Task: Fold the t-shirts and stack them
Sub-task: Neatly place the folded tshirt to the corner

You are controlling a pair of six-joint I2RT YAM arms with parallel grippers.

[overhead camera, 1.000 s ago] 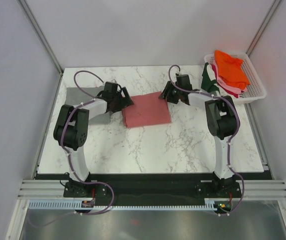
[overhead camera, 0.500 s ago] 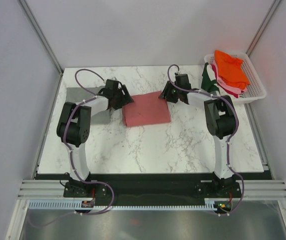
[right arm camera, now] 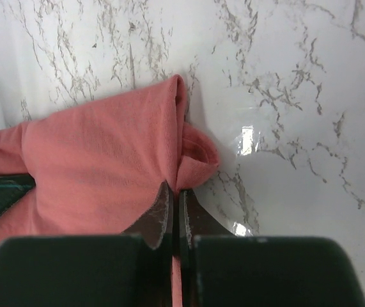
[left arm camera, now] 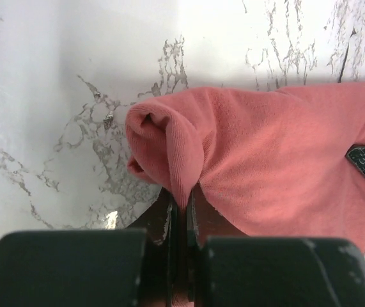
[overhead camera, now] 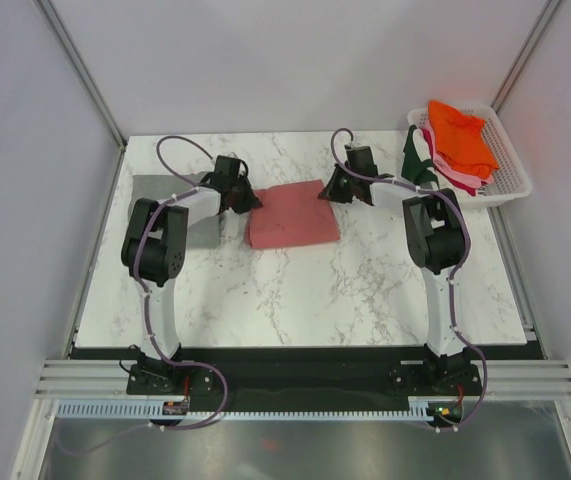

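A folded salmon-pink t-shirt [overhead camera: 293, 214] lies mid-table toward the back. My left gripper [overhead camera: 249, 200] is shut on its far left corner, where a pinched fold of pink cloth [left arm camera: 169, 153] bulges up between the fingers. At the far right corner my right gripper [overhead camera: 326, 190] is shut on a bunched edge of the same t-shirt [right arm camera: 105, 166]. A folded grey t-shirt [overhead camera: 165, 195] lies at the table's left, partly under the left arm. Orange, pink, white and dark green t-shirts [overhead camera: 457, 140] are piled in the basket.
The white slatted basket [overhead camera: 510, 165] stands at the back right corner, with a dark green shirt [overhead camera: 417, 160] hanging over its left rim. Grey walls enclose the marble table [overhead camera: 295, 290] on three sides.
Both grippers closed on the pink t-shirt's far corners; they were open at its sides a second ago. The shirt's far edge has bunched slightly and shifted toward the back.
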